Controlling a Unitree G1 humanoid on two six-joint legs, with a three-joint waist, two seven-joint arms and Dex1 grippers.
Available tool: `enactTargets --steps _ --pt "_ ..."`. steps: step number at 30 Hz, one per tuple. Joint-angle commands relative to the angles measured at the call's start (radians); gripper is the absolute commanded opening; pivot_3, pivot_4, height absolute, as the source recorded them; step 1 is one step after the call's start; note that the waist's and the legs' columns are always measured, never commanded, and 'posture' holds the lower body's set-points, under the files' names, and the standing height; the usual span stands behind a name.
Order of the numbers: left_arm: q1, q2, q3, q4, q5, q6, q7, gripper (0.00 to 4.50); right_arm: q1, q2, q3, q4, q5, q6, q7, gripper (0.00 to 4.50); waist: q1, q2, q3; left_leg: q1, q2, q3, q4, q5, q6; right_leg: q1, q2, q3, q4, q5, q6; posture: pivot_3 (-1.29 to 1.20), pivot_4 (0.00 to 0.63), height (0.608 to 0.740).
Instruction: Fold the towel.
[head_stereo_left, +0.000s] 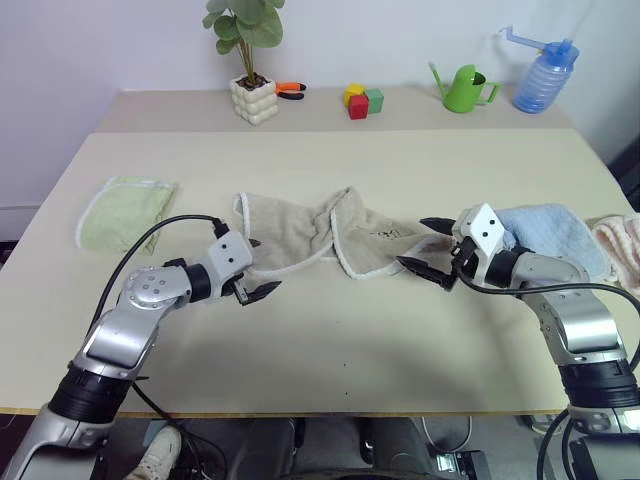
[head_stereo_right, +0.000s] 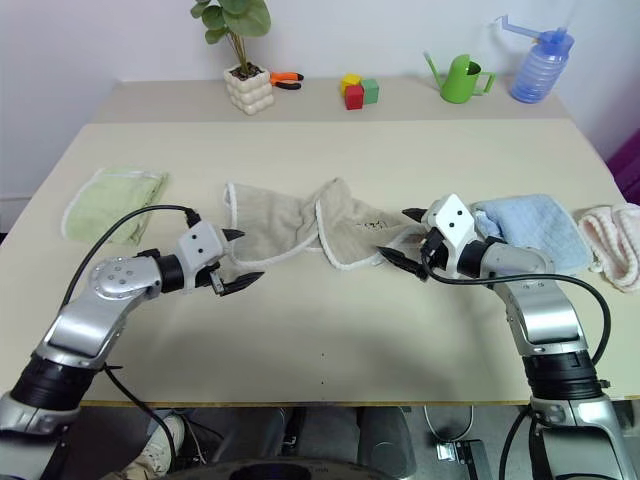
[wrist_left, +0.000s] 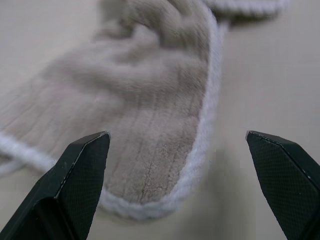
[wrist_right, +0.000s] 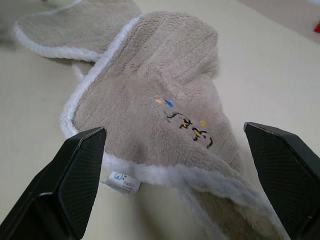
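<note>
Left eye view has the towel (head_stereo_left: 330, 240) lying crumpled mid-desk (head_stereo_left: 330, 340), bunched and twisted through its middle, one end flopped toward nine o'clock, the other toward three. And both arms are in on it! The left tool (head_stereo_left: 256, 270) sits wide apart and empty right at the nine o'clock end, its fingers straddling the white-edged corner in the left wrist view; the right tool (head_stereo_left: 428, 247) is just as wide, empty too, lined up on the three o'clock end where a small label and some embroidery show. Nothing gripped yet, and the fold is not begun. My read on the cloth: light, soft, floppy terry that will sag and drag rather than hold any shape, so it wants a pinch at each end, on the stitched white edging at the corners, where the rim is thicker and gives the fingers something to bite. Grab the plush middle and it will only bunch worse. It probably needs spreading flat first. Neighbours to mind: a green towel (head_stereo_left: 125, 212) at nine o'clock, well apart, and a blue towel (head_stereo_left: 550, 235) at three o'clock, just behind the right tool, close enough to snag. Containers sit along the twelve o'clock edge: a white pot (head_stereo_left: 254, 100) holding a leafy plant (head_stereo_left: 243, 25), a green watering can (head_stereo_left: 466, 89) and a blue bottle (head_stereo_left: 545, 75), contents not readable from here.
</note>
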Motion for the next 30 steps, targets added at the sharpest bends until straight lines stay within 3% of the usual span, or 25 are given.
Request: enactTargets --steps 1,8,11,18,30 --pt "-0.053 -0.022 -0.024 0.093 0.068 -0.047 0.027 4.45 0.014 0.002 -0.021 -0.087 0.008 0.015 -0.032 4.50 0.003 0.000 0.000 0.000 0.000 0.000 0.000 0.000 0.000 0.000 0.000 0.000 0.000 0.000 0.000 0.00 0.150 0.732" --pt "-0.081 -0.055 -0.008 0.207 0.100 -0.071 0.069 4.45 0.026 -0.005 -0.032 -0.126 0.016 0.040 -0.051 4.50 0.003 0.000 0.000 0.000 0.000 0.000 0.001 0.000 0.000 0.000 0.000 0.000 0.002 0.000 0.000 0.00 0.150 0.732" --pt "-0.075 -0.047 -0.002 0.215 0.103 -0.081 0.075 3.74 0.020 -0.003 -0.027 -0.117 0.014 0.032 -0.048 4.50 0.002 0.000 0.000 0.001 0.000 0.000 0.001 0.000 0.000 0.000 0.000 0.000 0.002 0.000 0.000 0.00 0.150 0.732" --pt "-0.037 -0.027 0.024 0.178 0.085 -0.080 0.065 0.18 0.017 -0.010 0.032 -0.172 -0.005 0.031 -0.018 4.50 -0.006 0.000 -0.001 0.001 0.001 0.000 0.001 0.000 0.000 0.000 0.001 0.000 0.003 0.000 0.000 0.00 0.150 0.732" --pt "0.032 -0.056 0.105 0.031 -0.001 0.025 0.078 0.08 -0.013 0.073 0.264 -0.228 -0.192 0.130 -0.146 4.50 -0.001 0.000 0.000 0.001 0.001 0.000 0.001 0.000 0.000 -0.001 0.001 0.000 0.002 0.000 0.000 0.00 0.150 0.732"
